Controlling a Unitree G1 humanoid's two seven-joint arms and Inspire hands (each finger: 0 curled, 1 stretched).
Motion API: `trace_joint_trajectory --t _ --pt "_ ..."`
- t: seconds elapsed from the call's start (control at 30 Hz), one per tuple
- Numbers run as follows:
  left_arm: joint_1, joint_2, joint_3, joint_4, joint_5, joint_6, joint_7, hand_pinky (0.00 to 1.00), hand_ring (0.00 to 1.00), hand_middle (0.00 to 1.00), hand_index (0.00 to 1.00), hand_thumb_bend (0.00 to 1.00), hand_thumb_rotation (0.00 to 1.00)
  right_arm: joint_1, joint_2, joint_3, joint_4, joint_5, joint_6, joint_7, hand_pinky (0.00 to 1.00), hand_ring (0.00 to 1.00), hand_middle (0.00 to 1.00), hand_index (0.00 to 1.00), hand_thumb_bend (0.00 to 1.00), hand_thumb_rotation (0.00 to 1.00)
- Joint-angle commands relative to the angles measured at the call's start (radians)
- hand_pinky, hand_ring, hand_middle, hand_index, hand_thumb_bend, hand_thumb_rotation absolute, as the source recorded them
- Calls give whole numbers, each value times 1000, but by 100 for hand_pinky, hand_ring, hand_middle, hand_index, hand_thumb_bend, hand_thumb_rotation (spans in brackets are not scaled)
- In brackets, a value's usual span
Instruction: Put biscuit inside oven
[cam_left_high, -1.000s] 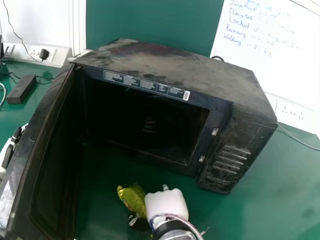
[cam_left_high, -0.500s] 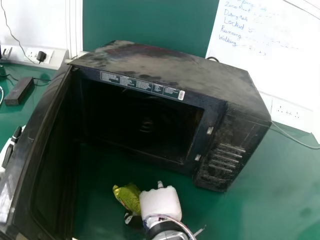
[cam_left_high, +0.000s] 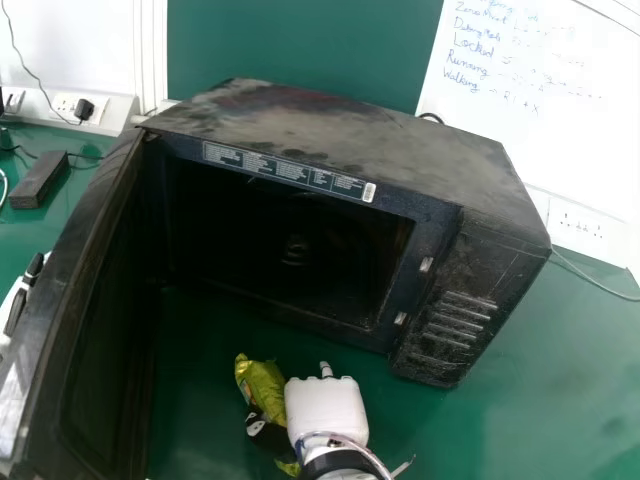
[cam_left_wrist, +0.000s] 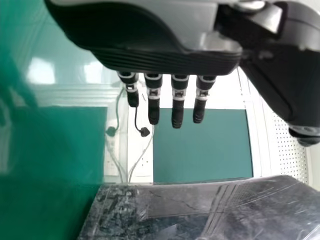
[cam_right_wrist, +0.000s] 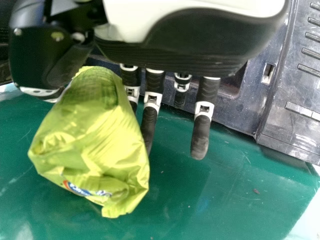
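Observation:
My right hand (cam_left_high: 327, 410) is low in front of the black oven (cam_left_high: 350, 145), outside its open cavity, with the door (cam_left_high: 75, 320) swung out at the left. The yellow-green biscuit packet (cam_left_high: 262, 387) sits at this hand's left side, partly behind the thumb. In the right wrist view, the packet (cam_right_wrist: 95, 145) is pinched between the thumb and fingers of the right hand (cam_right_wrist: 202, 135), some of which it covers. My left hand (cam_left_wrist: 178, 102) has straight fingers and holds nothing in the left wrist view, near a dark, scuffed glossy surface.
The oven stands on a green table (cam_left_high: 530, 400), its control side (cam_left_high: 460, 320) to the right of the opening. A black adapter (cam_left_high: 40, 180) and cables lie at the far left beyond the door. A whiteboard (cam_left_high: 540, 110) stands behind on the right.
The packet has turned in my right hand's grasp and appears more upright, with a bit of it now showing below the thumb. The head view has shifted slightly.

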Motion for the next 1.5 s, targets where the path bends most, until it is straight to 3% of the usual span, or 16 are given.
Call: trace_joint_trajectory --t 0.0,0.47,0.63,0.7,0.9,1.13,1.23,1.47 --pt "10 -6 -1 -9 4 1 4 90 90 91 93 69 86 72 38 2 15 8 -15 6 30 41 48 51 54 0" --pt "4 -3 -1 -2 5 -1 6 90 90 92 93 70 85 82 79 -53 -27 38 -41 -38 22 33 48 49 53 0" --pt "6 -3 -3 -7 9 -4 8 90 90 92 93 70 85 98 109 -76 -46 79 -6 -128 27 37 48 49 53 0" --pt "5 -4 -2 -5 8 -2 7 90 90 92 93 71 85 95 114 -88 -53 98 2 -145 30 41 43 51 53 0" --pt "4 -2 -3 -8 8 1 6 90 90 92 94 71 85 63 115 -129 -63 125 9 -176 34 44 42 52 53 0" --pt "4 -5 -3 -12 6 5 7 90 90 92 94 70 85 15 107 -170 -65 125 -12 -178 29 40 41 53 52 0" --pt "4 -4 -5 -13 8 3 5 90 90 92 94 70 85 -3 111 -187 -62 129 -15 -183 27 38 47 49 53 0" --pt "5 -3 -5 -13 11 3 10 90 90 91 94 70 85 -73 129 -224 -33 134 -10 -183 15 24 47 49 53 0"
